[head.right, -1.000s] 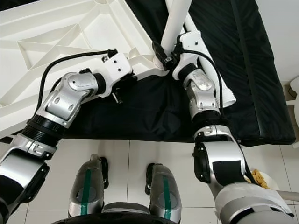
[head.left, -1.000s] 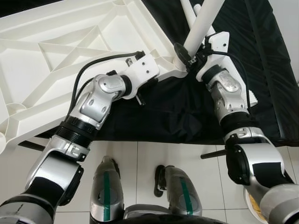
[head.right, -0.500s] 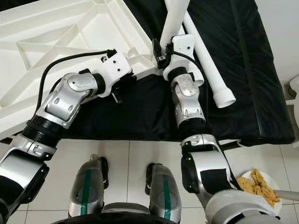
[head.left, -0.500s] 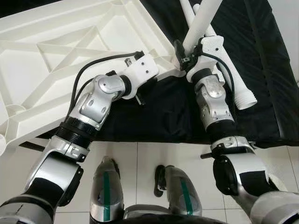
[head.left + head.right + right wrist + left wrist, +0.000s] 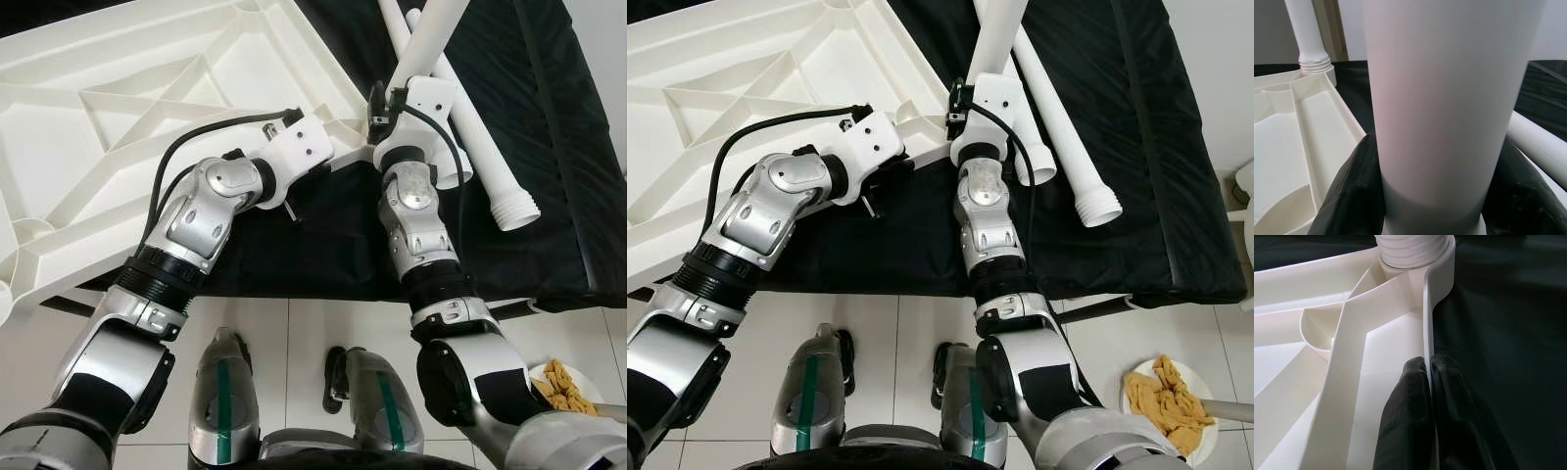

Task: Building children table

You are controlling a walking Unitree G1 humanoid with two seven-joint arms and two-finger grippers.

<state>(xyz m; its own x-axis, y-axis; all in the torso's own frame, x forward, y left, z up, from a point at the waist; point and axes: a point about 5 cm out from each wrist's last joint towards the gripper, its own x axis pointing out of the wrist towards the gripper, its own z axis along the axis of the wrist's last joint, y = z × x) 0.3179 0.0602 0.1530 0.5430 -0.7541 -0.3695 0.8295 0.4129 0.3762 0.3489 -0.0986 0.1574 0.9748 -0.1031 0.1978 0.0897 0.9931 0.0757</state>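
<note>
Right tool [image 5: 384, 98] has swung inward, forearm upright, gripping the leg [image 5: 431, 39].

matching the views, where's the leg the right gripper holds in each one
Left eye: leg top right, rising from tabletop corner.
Right eye: top centre.
Left wrist: threaded end, top edge, in corner socket.
Right wrist: centre, between fingers.
Landmark: that tabletop corner.

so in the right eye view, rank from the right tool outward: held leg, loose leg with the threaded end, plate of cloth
1. held leg: in the right tool, upright at the tabletop corner.
2. loose leg: beside it, on the robot's right, lying on the black cloth.
3. plate: on the floor tiles, far right.
</note>
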